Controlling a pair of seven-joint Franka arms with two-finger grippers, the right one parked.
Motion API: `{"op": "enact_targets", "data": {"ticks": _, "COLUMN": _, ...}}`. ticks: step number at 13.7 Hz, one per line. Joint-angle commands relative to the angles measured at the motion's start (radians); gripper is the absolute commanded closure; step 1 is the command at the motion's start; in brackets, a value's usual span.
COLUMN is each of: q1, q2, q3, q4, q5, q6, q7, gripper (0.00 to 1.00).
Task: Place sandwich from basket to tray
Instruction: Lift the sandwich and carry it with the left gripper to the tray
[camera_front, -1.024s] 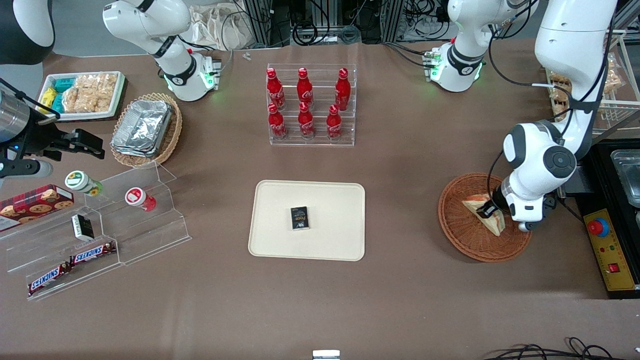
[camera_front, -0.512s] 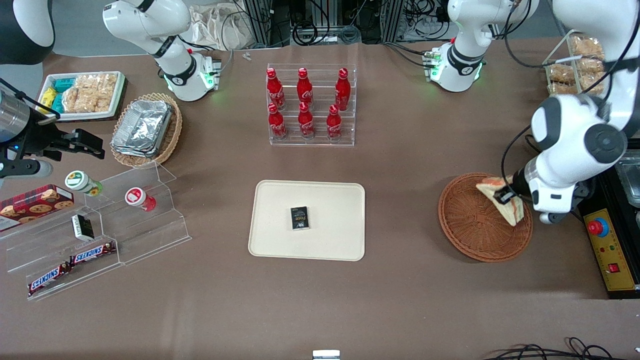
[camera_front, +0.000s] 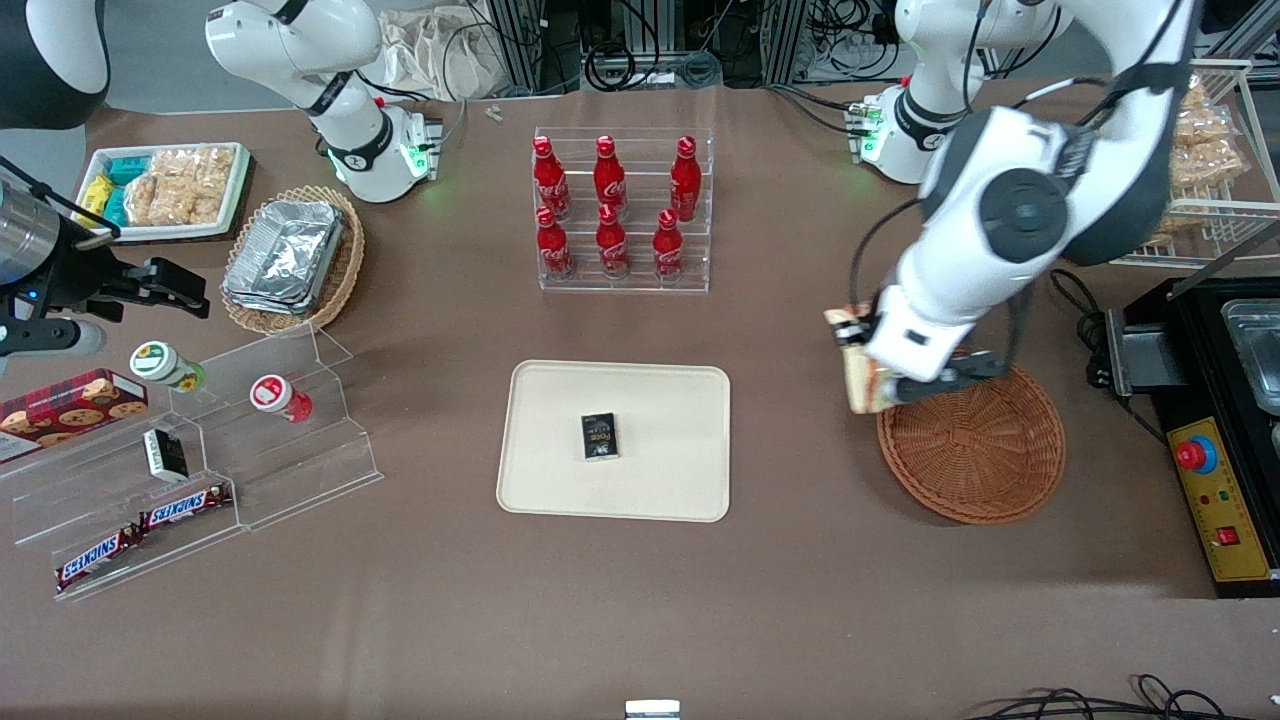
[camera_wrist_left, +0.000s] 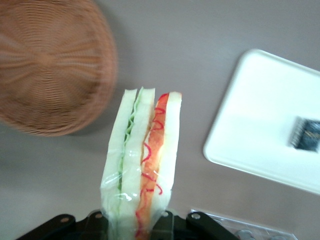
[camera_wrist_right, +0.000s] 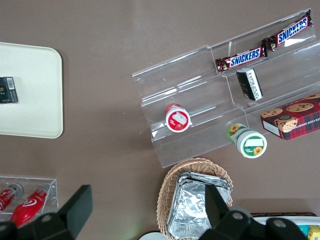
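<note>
Bare brown tabletop (camera_front: 800, 600) lies open between the round reddish-brown woven wicker basket (camera_front: 985, 460) and the flat cream-beige rectangular tray (camera_front: 560, 480), nothing standing in that stretch. The tray's rounded rim is clear all round, and only a small black box (camera_front: 599, 436) sits near its middle (print on it too small to read). The basket shows nothing in it, with its rim close to the yellow control panel with the red button (camera_front: 1210, 490) at the working arm's end. Readable writing: two brown SNICKERS bars (camera_wrist_right: 262, 44) on the clear acrylic stepped stand (camera_front: 280, 440); six red cola bottles (camera_front: 612, 205) in a clear rack, farther from the front camera than the tray, script label not legible. A red plaid cookie box (camera_front: 70, 400) sits toward the parked arm's end. The left arm's gripper (camera_wrist_left: 137, 222) hangs above the table at the basket's tray-side rim, fingers closed on the wide end of the triangular white-bread sandwich with red-orange and green filling (camera_wrist_left: 142, 160). The sandwich is lifted off everything, standing on edge out from the claw, its point over bare table between basket and tray.
</note>
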Motion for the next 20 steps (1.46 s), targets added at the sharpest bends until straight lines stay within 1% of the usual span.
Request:
{"op": "enact_targets", "data": {"ticks": 1, "q1": -0.072, "q2": 0.133, "q3": -0.026, "q4": 0.075, "q5": 0.008, "q6": 0.092, "q7": 0.0, "gripper": 1.0}}
{"op": "enact_targets", "data": {"ticks": 2, "q1": -0.097, "q2": 0.179, "q3": -0.026, "q4": 0.075, "q5": 0.028, "q6": 0.151, "q7": 0.004, "gripper": 0.99}}
{"op": "enact_targets", "data": {"ticks": 3, "q1": -0.115, "q2": 0.237, "q3": -0.026, "q4": 0.076, "q5": 0.066, "q6": 0.219, "q7": 0.006, "gripper": 0.99}}
{"op": "enact_targets", "data": {"ticks": 4, "q1": -0.14, "q2": 0.29, "q3": -0.026, "q4": 0.078, "q5": 0.122, "q6": 0.292, "q7": 0.0, "gripper": 0.99}}
{"op": "enact_targets", "data": {"ticks": 6, "q1": -0.175, "q2": 0.382, "q3": -0.023, "q4": 0.078, "q5": 0.193, "q6": 0.415, "q7": -0.021, "gripper": 0.99}}
{"op": "enact_targets", "data": {"ticks": 8, "q1": -0.186, "q2": 0.431, "q3": -0.023, "q4": 0.078, "q5": 0.284, "q6": 0.488, "q7": -0.077, "gripper": 0.99}}
{"op": "enact_targets", "data": {"ticks": 11, "q1": -0.197, "q2": 0.479, "q3": -0.021, "q4": 0.078, "q5": 0.383, "q6": 0.541, "q7": -0.189, "gripper": 0.9}}
{"op": "enact_targets", "data": {"ticks": 12, "q1": -0.197, "q2": 0.494, "q3": -0.021, "q4": 0.078, "q5": 0.405, "q6": 0.551, "q7": -0.215, "gripper": 0.79}}
{"op": "enact_targets", "data": {"ticks": 14, "q1": -0.203, "q2": 0.514, "q3": -0.021, "q4": 0.079, "q5": 0.448, "q6": 0.564, "q7": -0.267, "gripper": 0.67}}
{"op": "enact_targets", "data": {"ticks": 16, "q1": -0.206, "q2": 0.532, "q3": -0.021, "q4": 0.079, "q5": 0.476, "q6": 0.598, "q7": -0.299, "gripper": 0.67}}
{"op": "enact_targets", "data": {"ticks": 18, "q1": -0.206, "q2": 0.537, "q3": -0.021, "q4": 0.078, "q5": 0.479, "q6": 0.612, "q7": -0.301, "gripper": 0.67}}
{"op": "enact_targets", "data": {"ticks": 19, "q1": -0.206, "q2": 0.536, "q3": -0.021, "q4": 0.078, "q5": 0.479, "q6": 0.612, "q7": -0.301, "gripper": 0.65}}
{"op": "enact_targets", "data": {"ticks": 20, "q1": -0.206, "q2": 0.537, "q3": -0.021, "q4": 0.078, "q5": 0.477, "q6": 0.612, "q7": -0.302, "gripper": 0.46}}
